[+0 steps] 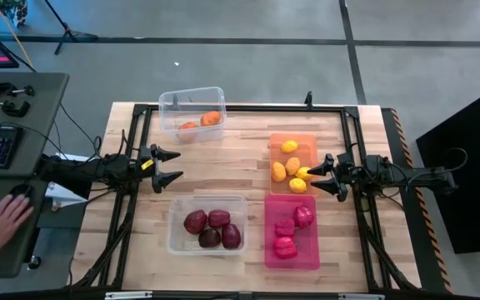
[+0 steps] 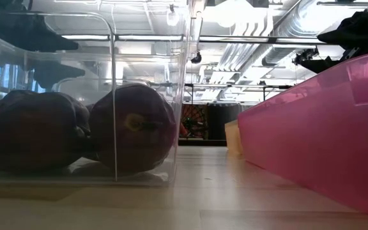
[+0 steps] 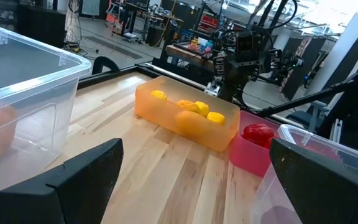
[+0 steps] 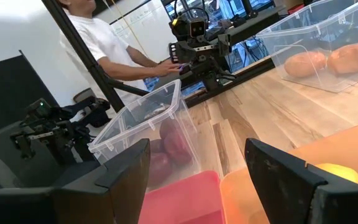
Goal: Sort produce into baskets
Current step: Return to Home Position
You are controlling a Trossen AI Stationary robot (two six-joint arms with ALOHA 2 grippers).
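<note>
Sorting looks finished: left gripper (image 1: 176, 164) hangs wide open and right gripper (image 1: 317, 177) part open, both empty, with yellow pieces (image 1: 279, 171) in the orange bin (image 1: 307, 143) at the right one's tips, red pieces (image 1: 285, 247) in the pink bin (image 1: 307, 252) beside it, and orange pieces (image 1: 212, 118) and maroon pieces (image 1: 196, 222) in the far clear bin (image 1: 192, 91) and near clear bin (image 1: 173, 237) flanking the left one.

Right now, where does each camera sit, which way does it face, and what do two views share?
High: above the wooden table, straight down; both arms, left gripper open and right gripper part open.
Low: tabletop height, looking between the clear plastic bin of maroon fruit and the translucent pink bin; dark arm parts at top.
Left wrist: faces the translucent orange bin past its own fingers.
Right wrist: faces the left arm past its own fingers.
Shared: both wrist views show the pink bin.
</note>
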